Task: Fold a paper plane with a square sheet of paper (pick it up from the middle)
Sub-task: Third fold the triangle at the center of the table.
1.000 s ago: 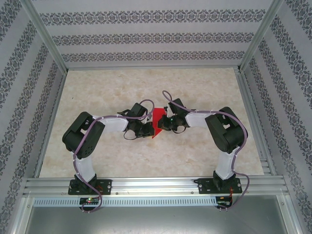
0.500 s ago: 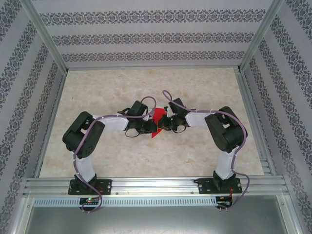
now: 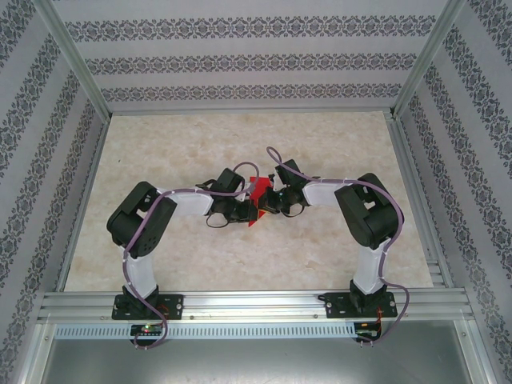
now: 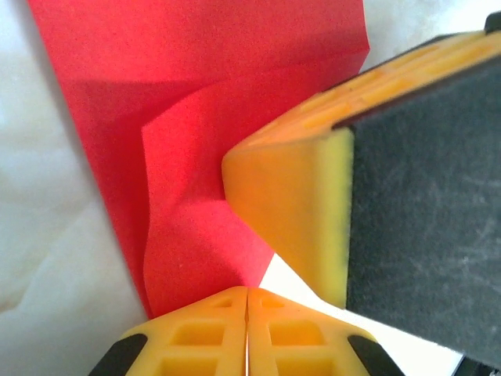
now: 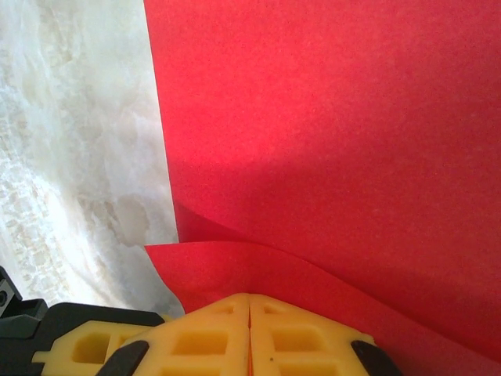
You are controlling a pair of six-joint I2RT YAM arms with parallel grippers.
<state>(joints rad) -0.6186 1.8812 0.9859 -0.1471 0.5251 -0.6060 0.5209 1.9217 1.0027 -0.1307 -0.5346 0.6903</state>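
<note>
One creased, bright-red sheet of paper (image 5: 337, 117)

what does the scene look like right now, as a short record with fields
paper: red, partly folded, a soft crease across it, sits between the two grippers
left gripper: shut, tips pressing on the paper's edge
right gripper: shut, tips pinching a folded flap of the paper
gripper spacing: close together, facing each other mid table
table: pale marbled top
plane: not yet formed
</note>
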